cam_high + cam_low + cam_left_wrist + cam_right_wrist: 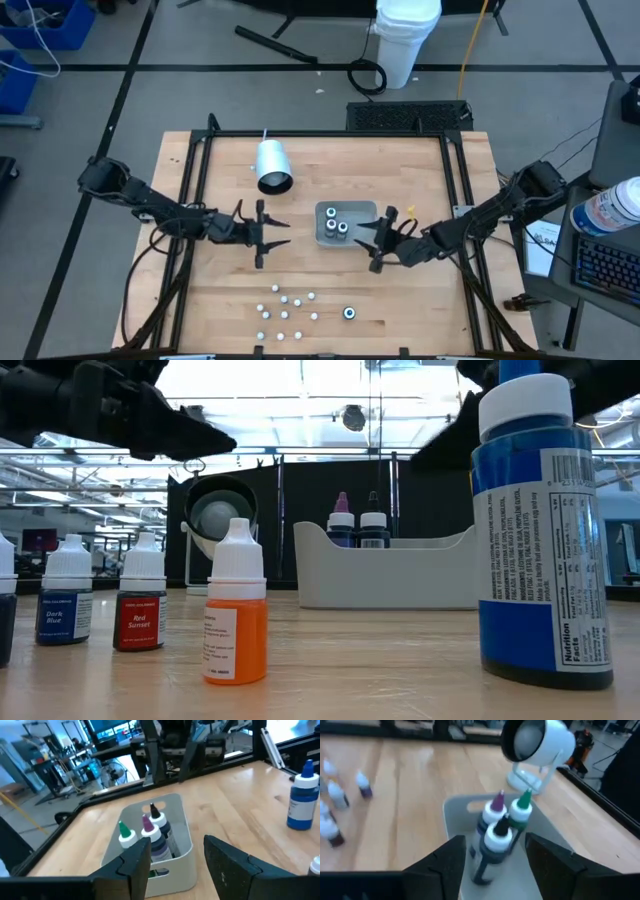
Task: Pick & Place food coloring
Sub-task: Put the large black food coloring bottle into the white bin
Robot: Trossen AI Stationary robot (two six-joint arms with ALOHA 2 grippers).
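high view shows three small white-capped food coloring bottles (335, 224) standing inside grey rectangular plastic tray (365, 209); left gripper (263, 238) and right gripper (374, 240) flank this tray, both open, empty.

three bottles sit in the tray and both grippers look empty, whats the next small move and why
Probably swing the right gripper left over the tray, toward the bottles standing there. Both it and the left gripper hang open beside the grey tray holding nothing, and the tray has only three bottles, so many remain to fetch.
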